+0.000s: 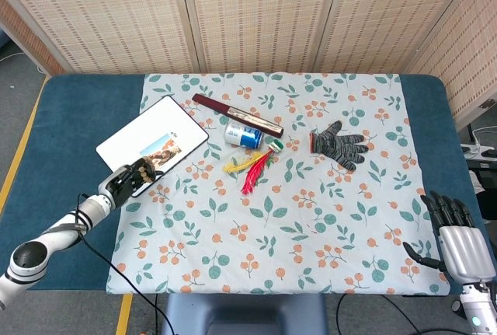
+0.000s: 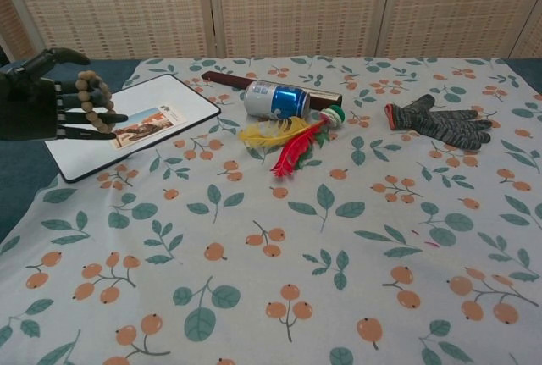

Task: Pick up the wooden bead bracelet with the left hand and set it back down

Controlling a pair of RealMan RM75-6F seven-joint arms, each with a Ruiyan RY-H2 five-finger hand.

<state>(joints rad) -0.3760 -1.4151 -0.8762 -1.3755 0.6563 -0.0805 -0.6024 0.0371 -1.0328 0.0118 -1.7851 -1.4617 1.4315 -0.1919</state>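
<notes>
The wooden bead bracelet [image 2: 95,101] hangs looped over the fingers of my left hand [image 2: 47,98], raised above the near edge of the white tablet [image 2: 135,119]. In the head view the left hand [image 1: 128,179] holds the brown beads [image 1: 144,169] at the tablet's [image 1: 147,137] lower corner. My right hand [image 1: 457,235] hovers over the table's front right corner, fingers spread, holding nothing. The chest view does not show it.
On the floral cloth [image 1: 311,218] lie a blue can [image 1: 243,134], a dark red stick [image 1: 237,114], a feathered shuttlecock [image 1: 256,164] and a grey knit glove [image 1: 340,143]. Woven screens stand behind the table.
</notes>
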